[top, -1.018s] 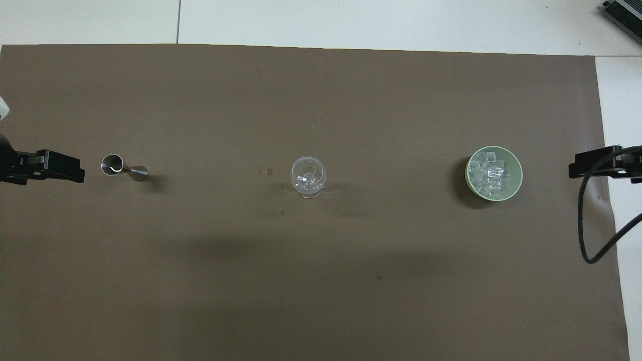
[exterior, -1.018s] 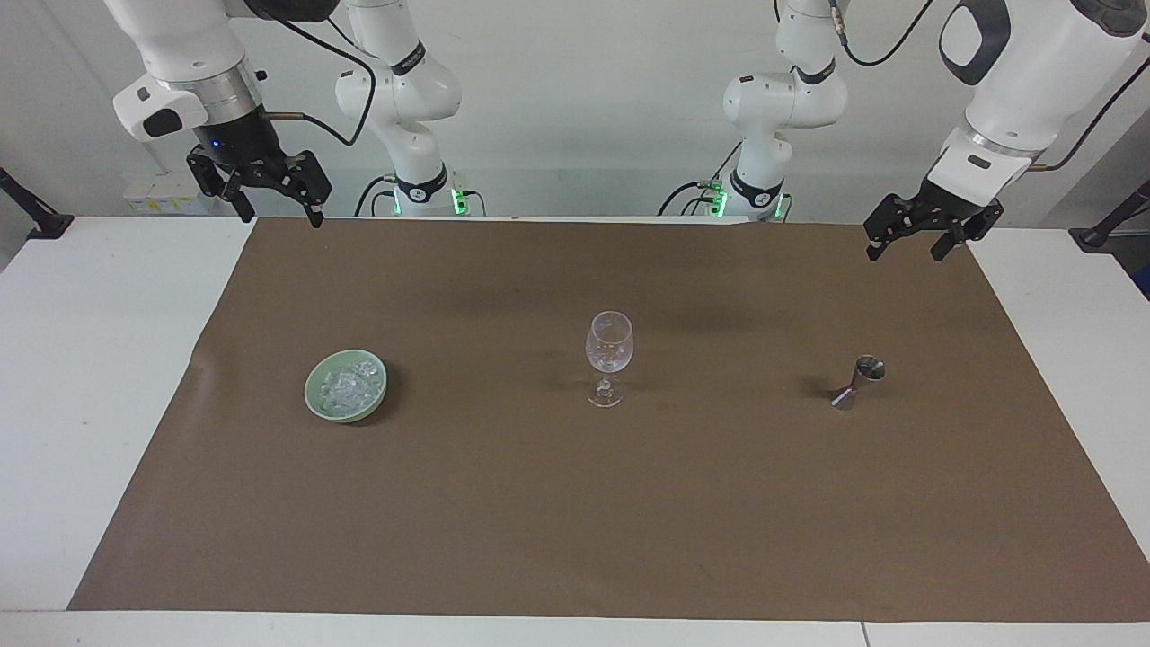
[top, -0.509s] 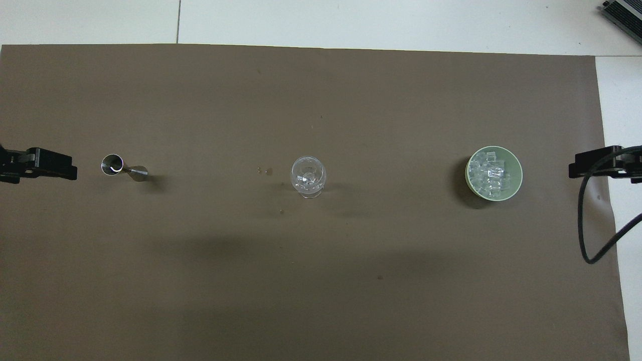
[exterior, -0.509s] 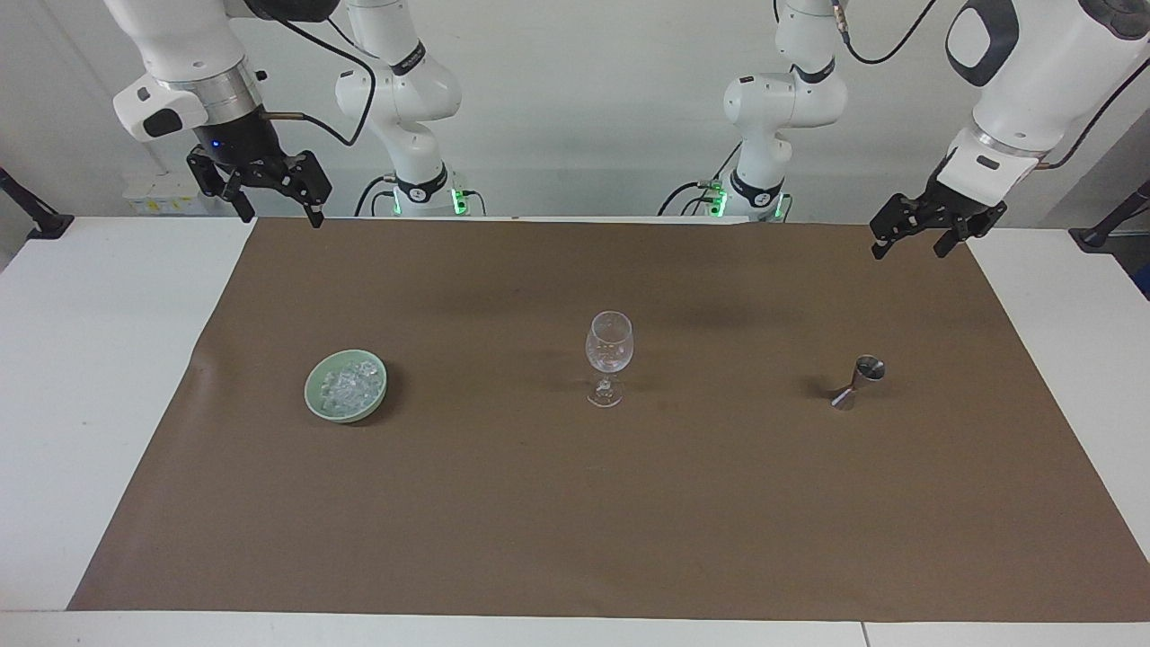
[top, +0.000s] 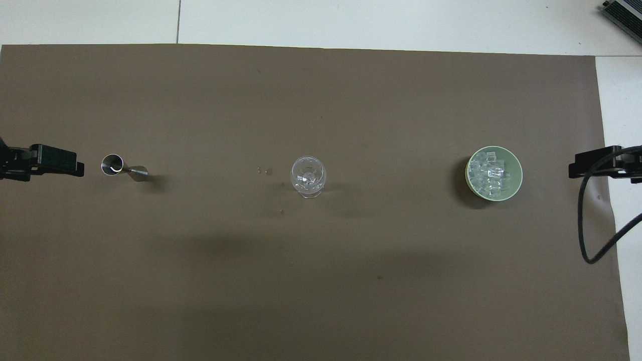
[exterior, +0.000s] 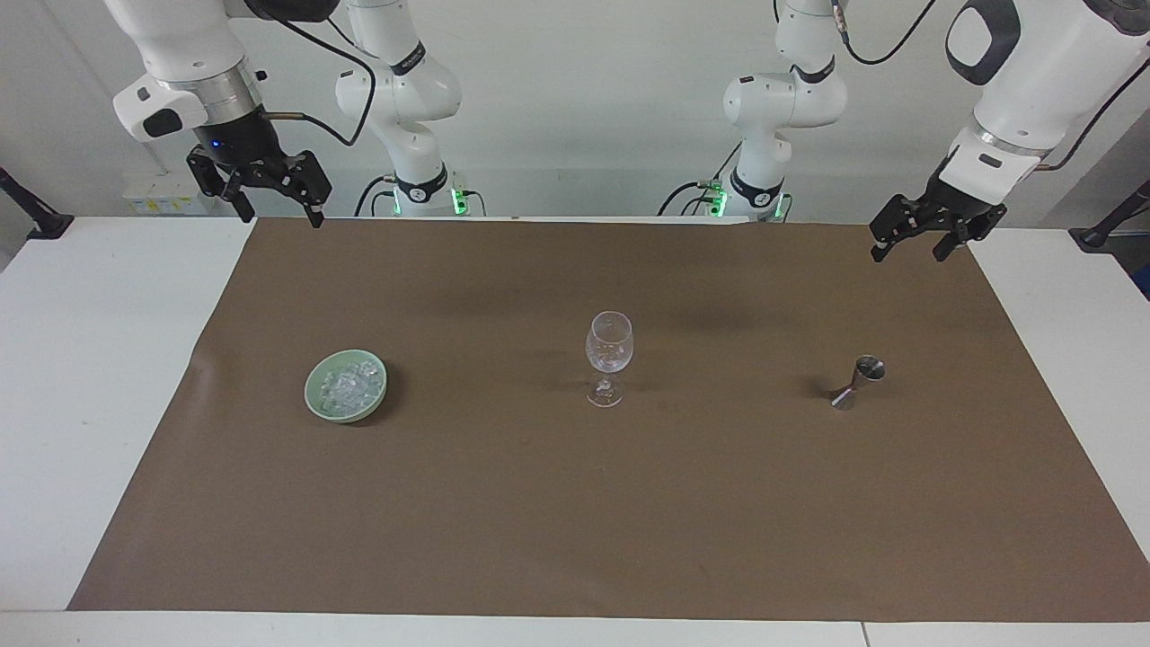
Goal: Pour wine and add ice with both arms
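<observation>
Both grippers hang open and empty: left gripper (exterior: 915, 243) has barely moved, still raised near the jigger (exterior: 858, 382), right gripper (exterior: 269, 193) has not moved, so the job looks finished. One wine glass (exterior: 609, 356) stands mid-mat. One bowl (exterior: 316, 395) of ice (exterior: 350, 386) sits at the glass's nine o'clock in the facing view, one jigger at three o'clock.

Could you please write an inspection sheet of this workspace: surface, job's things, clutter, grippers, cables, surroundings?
Surface: brown mat on a white table.
Job's things: ice heaped in a green bowl toward the right arm's end; wine glass upright mid-mat; metal jigger toward the left arm's end.
Clutter: small specks beside the glass.
Grippers: left gripper and right gripper raised over the mat's side edges, jaws open, empty.
Cables: black cable looping off the right arm.
Surroundings: pale wall.
</observation>
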